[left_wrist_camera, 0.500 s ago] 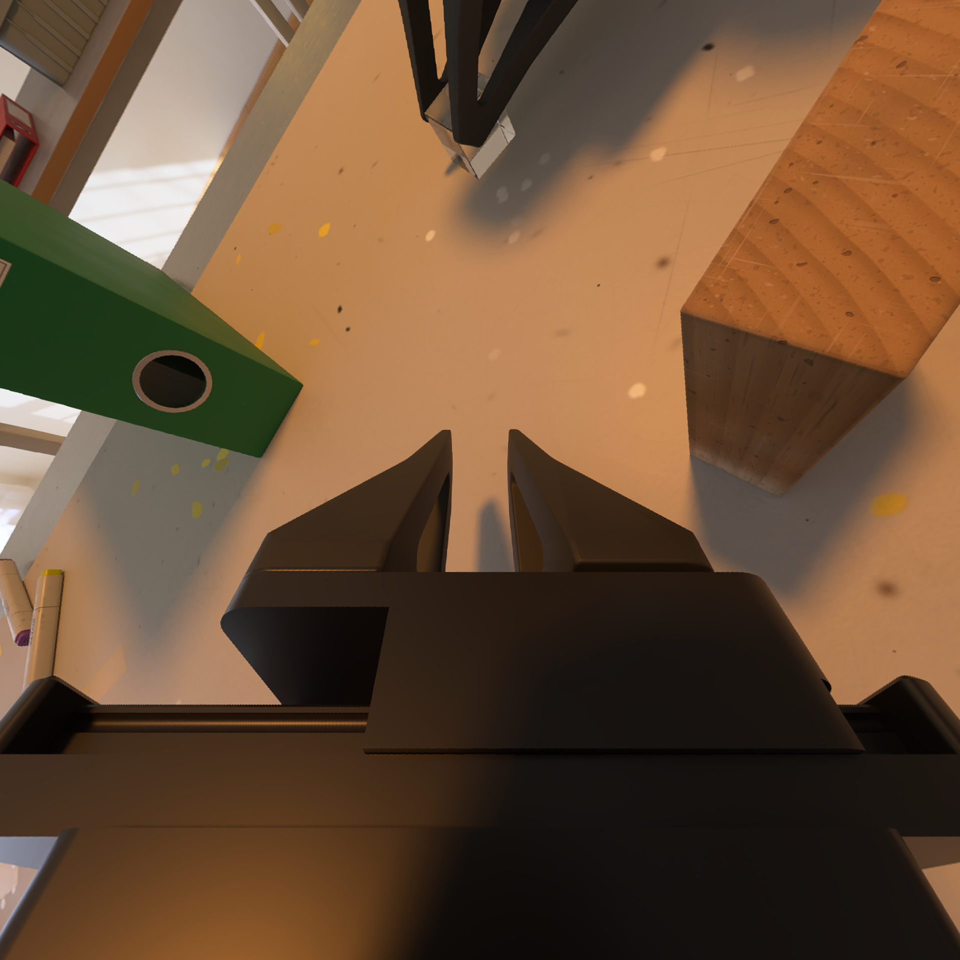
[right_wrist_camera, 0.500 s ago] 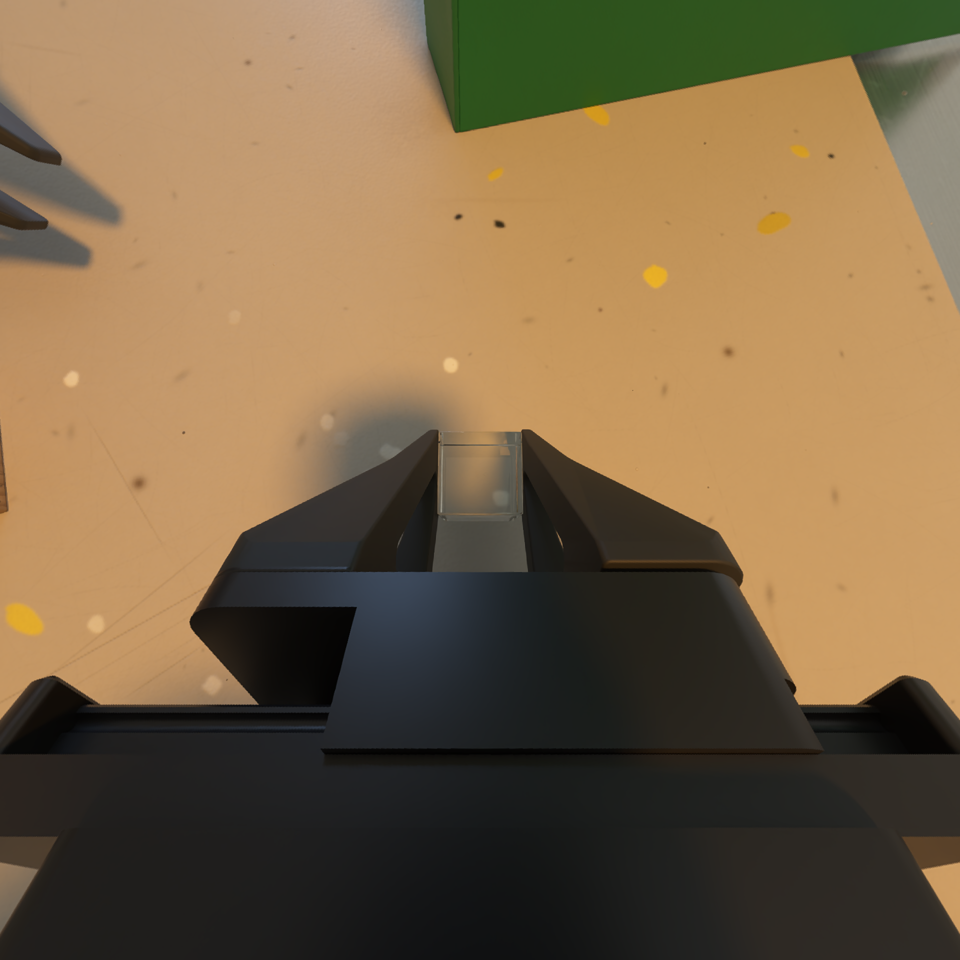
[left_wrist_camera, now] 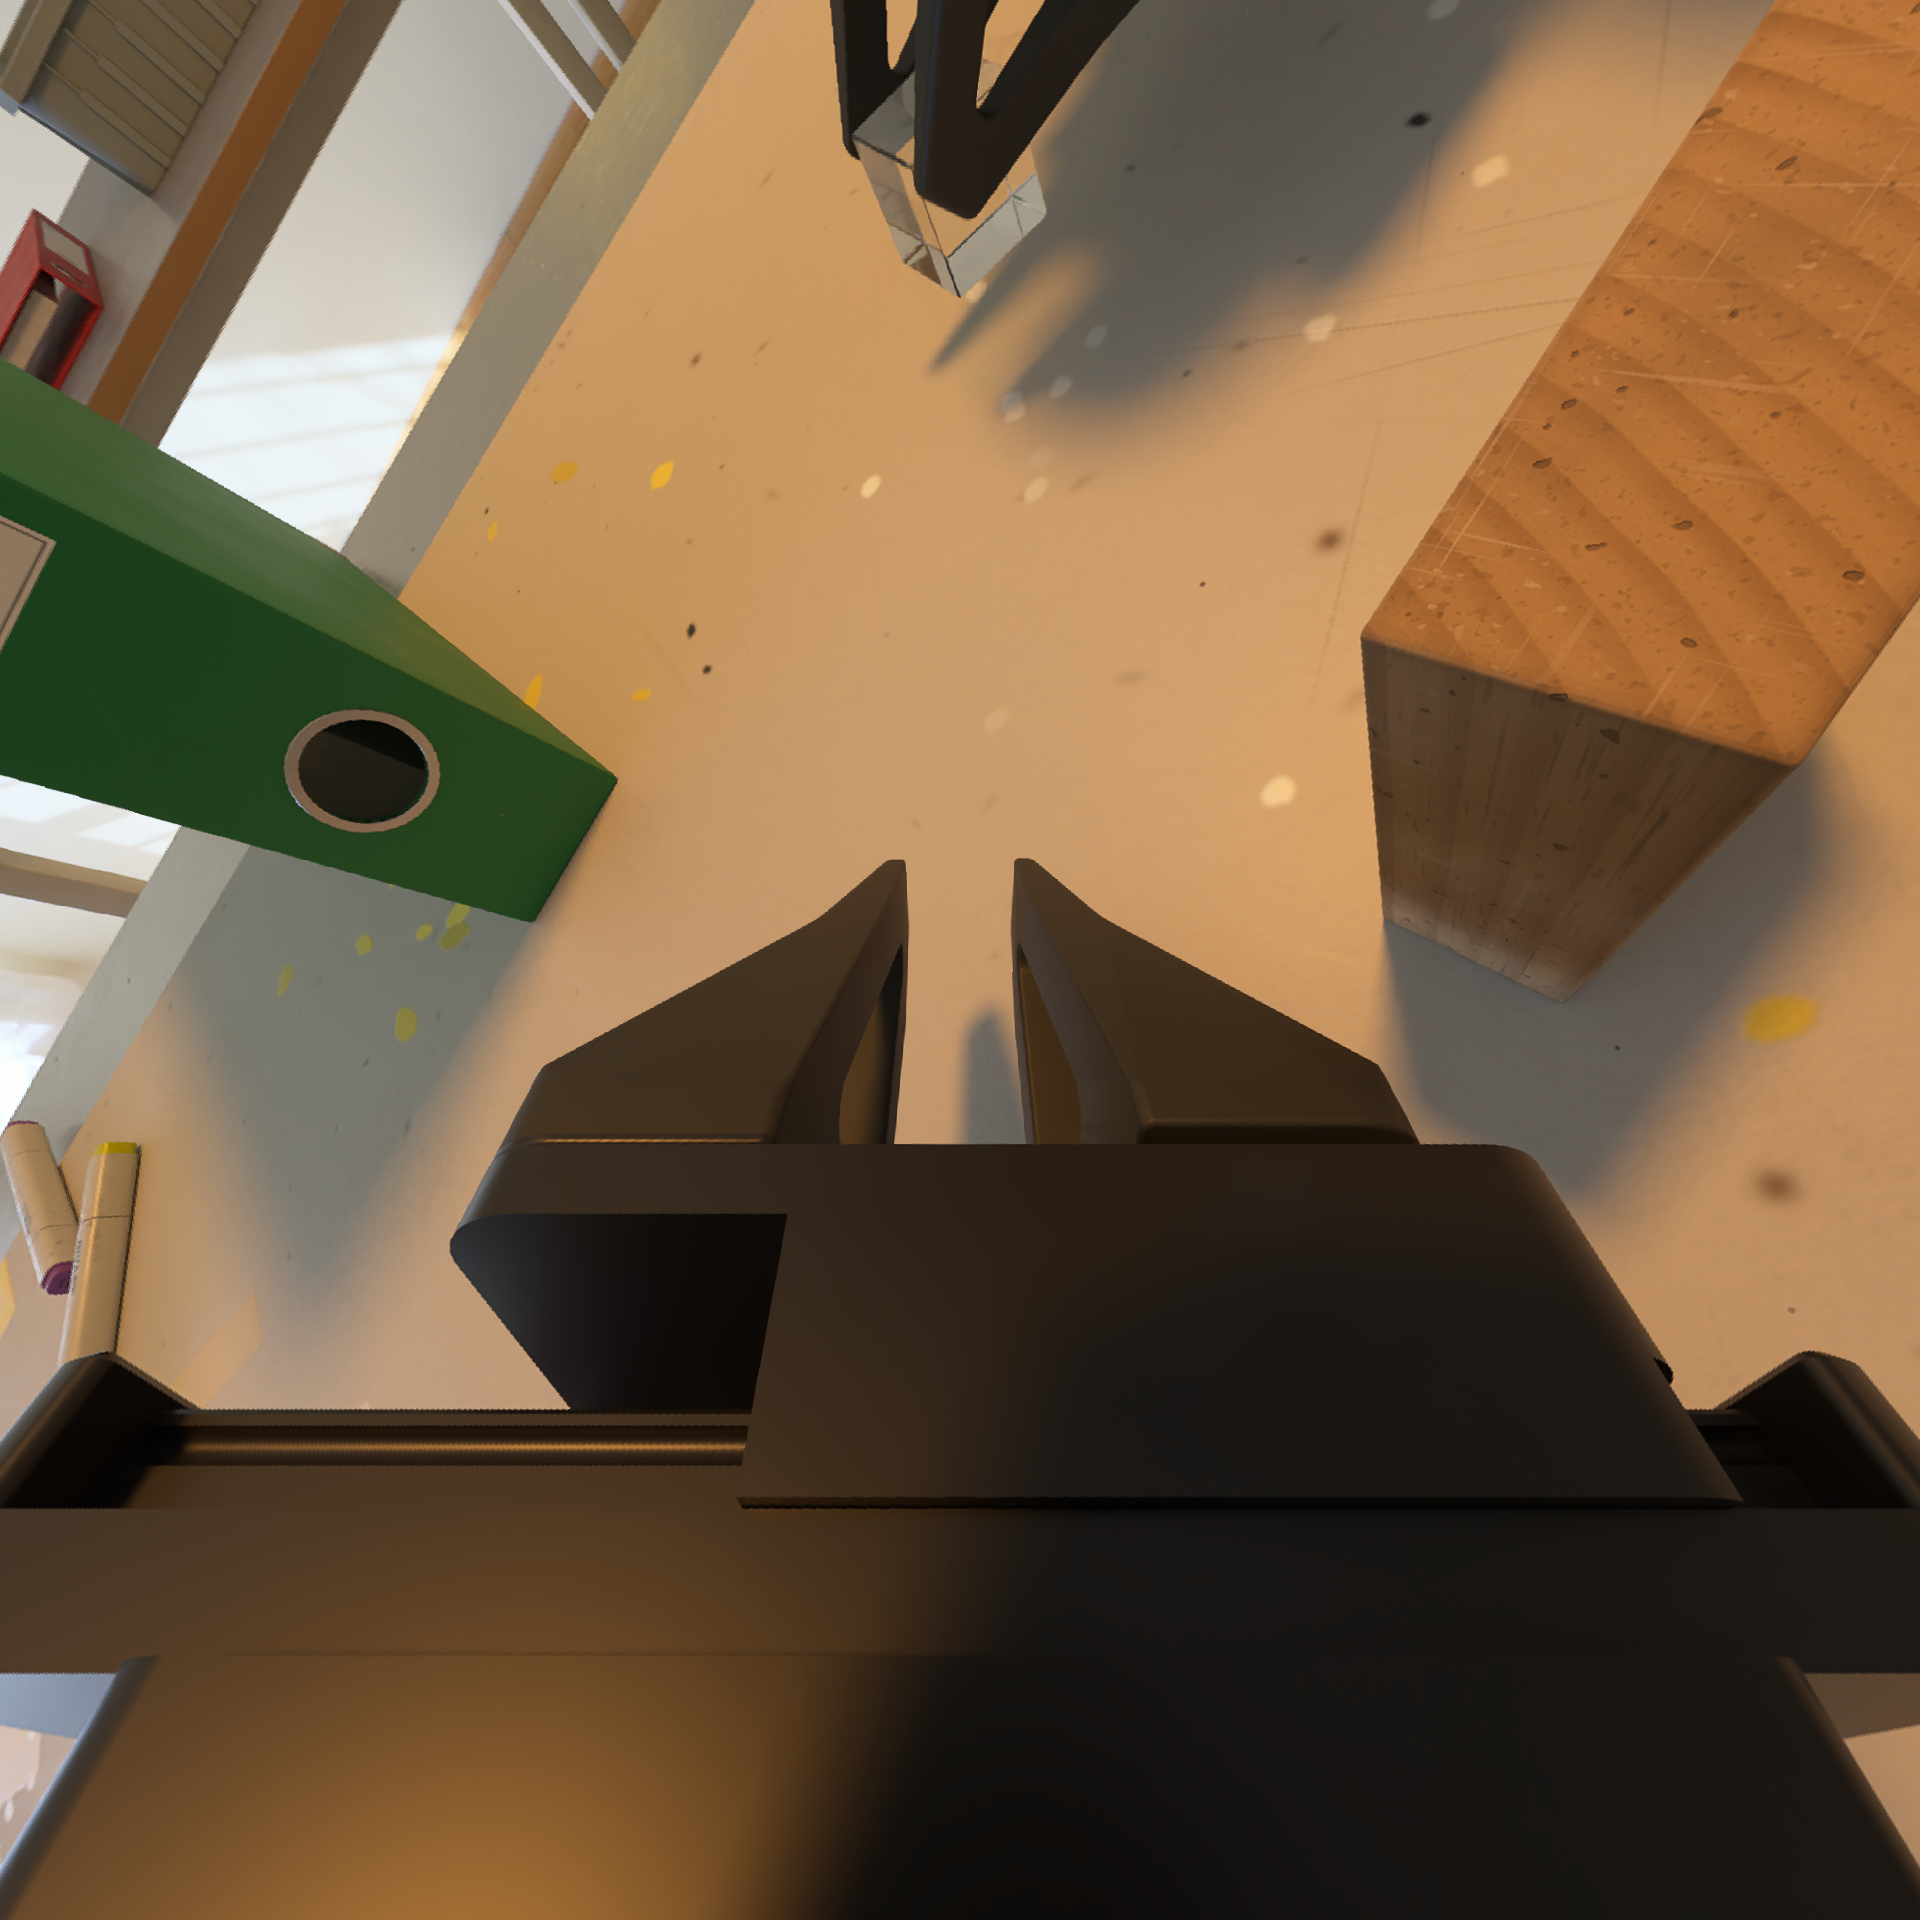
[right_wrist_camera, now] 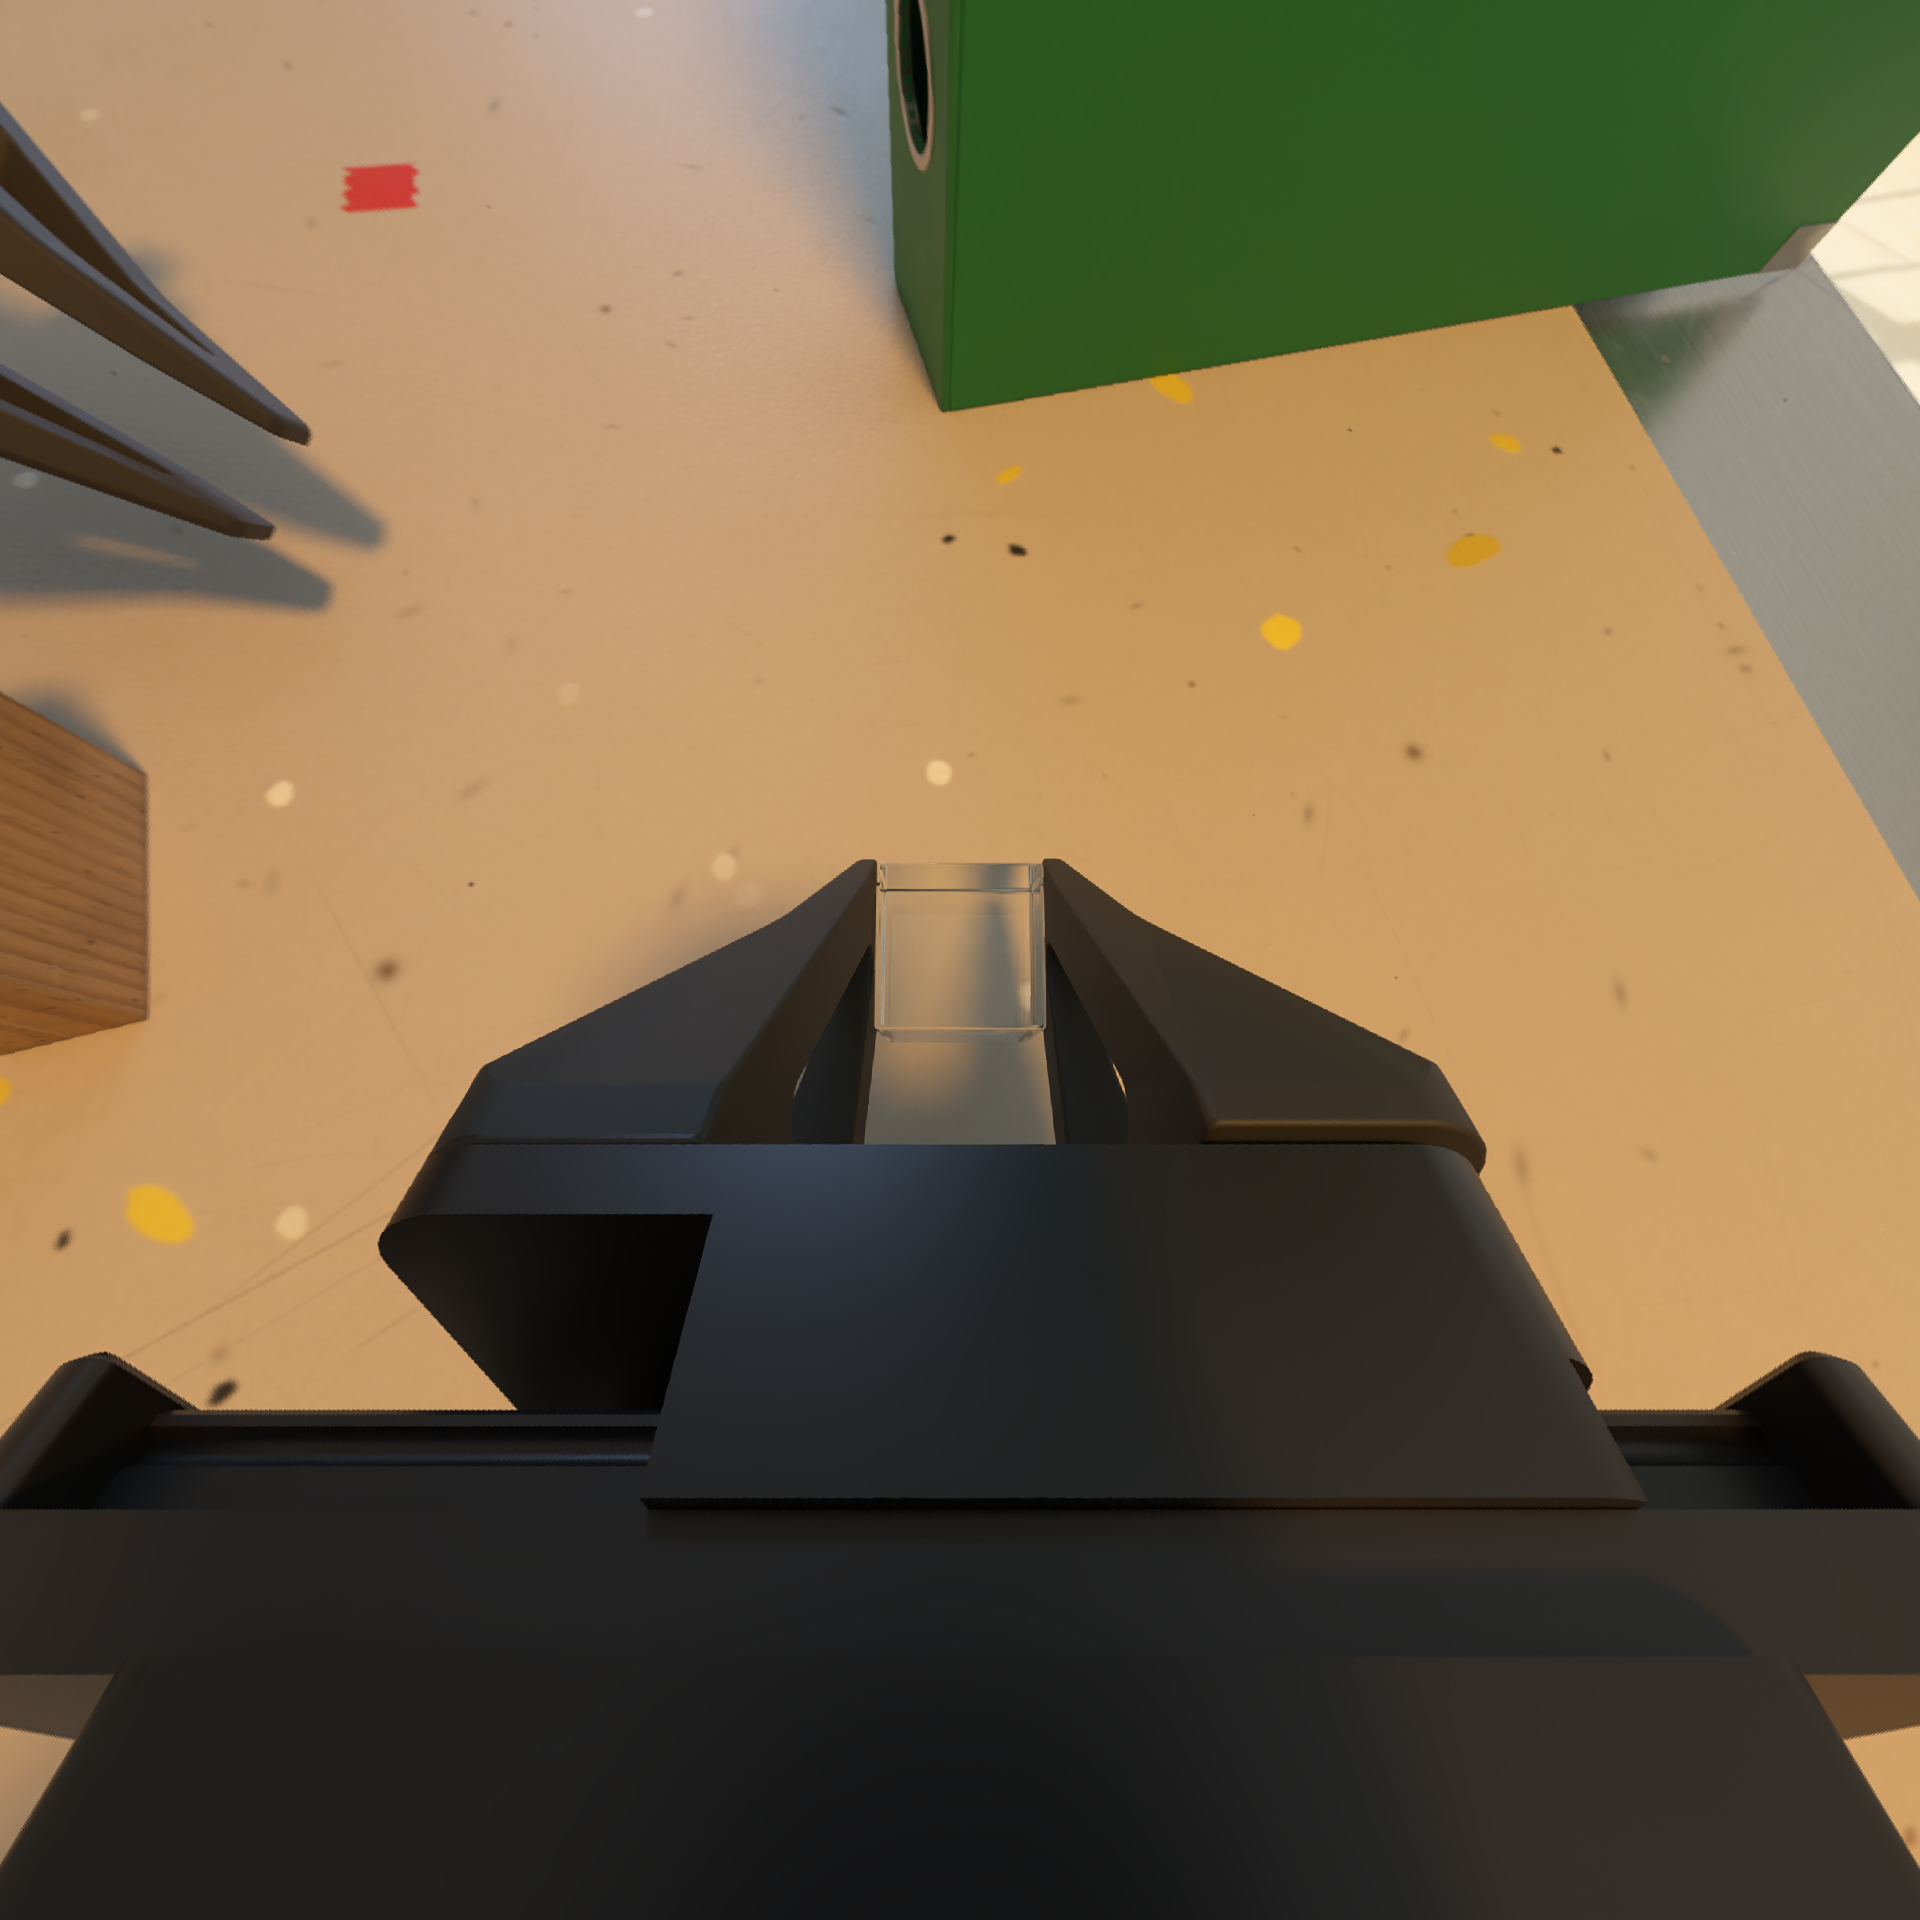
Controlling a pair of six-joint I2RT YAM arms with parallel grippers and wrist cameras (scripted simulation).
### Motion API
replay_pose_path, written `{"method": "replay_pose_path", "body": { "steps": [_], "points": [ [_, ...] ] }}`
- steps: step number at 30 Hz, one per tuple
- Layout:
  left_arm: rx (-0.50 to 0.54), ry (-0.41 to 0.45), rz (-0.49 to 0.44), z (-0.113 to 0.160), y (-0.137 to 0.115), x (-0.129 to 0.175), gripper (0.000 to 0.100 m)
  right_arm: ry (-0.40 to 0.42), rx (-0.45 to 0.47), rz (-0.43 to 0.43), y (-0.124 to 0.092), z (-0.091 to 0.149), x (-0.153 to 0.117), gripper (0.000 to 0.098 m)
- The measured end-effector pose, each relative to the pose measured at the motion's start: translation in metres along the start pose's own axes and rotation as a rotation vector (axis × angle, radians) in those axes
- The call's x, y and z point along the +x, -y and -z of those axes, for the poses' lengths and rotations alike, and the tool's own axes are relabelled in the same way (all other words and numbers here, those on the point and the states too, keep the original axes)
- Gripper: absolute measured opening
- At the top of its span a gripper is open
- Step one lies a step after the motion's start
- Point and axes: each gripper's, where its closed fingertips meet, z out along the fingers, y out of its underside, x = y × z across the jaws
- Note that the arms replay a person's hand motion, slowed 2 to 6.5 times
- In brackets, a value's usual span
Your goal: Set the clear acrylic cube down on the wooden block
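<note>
Right wrist view shows the right gripper (right_wrist_camera: 960,868) clamped on the clear acrylic cube (right_wrist_camera: 958,961), held off the tabletop (right_wrist_camera: 1195,727). Carry it level above the wooden block (left_wrist_camera: 1683,499), then lower squarely. The left gripper (left_wrist_camera: 959,868) hangs narrowly parted, empty.

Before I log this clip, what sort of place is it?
Probably an office or craft desk: a paint-flecked tabletop carries a green binder and two markers, with shelving beyond its edge. The right gripper holds the cube.
</note>
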Motion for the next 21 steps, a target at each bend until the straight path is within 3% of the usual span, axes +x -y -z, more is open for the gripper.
{"method": "replay_pose_path", "body": {
  "steps": [8, 16, 21],
  "points": [
    [0.011, 0.012, -0.004, 0.001, 0.0, -0.002, 0.016, 0.055, 0.039, 0.017, 0.026, 0.019, -0.028, 0.0256],
    [0.017, 0.032, 0.005, 0.002, -0.001, -0.007, 0.016, 0.184, 0.091, 0.094, 0.077, 0.045, -0.091, 0.0256],
    [0.021, 0.039, 0.012, 0.003, -0.002, -0.009, 0.016, 0.257, 0.081, 0.134, 0.097, 0.053, -0.132, 0.0256]
  ]
}}
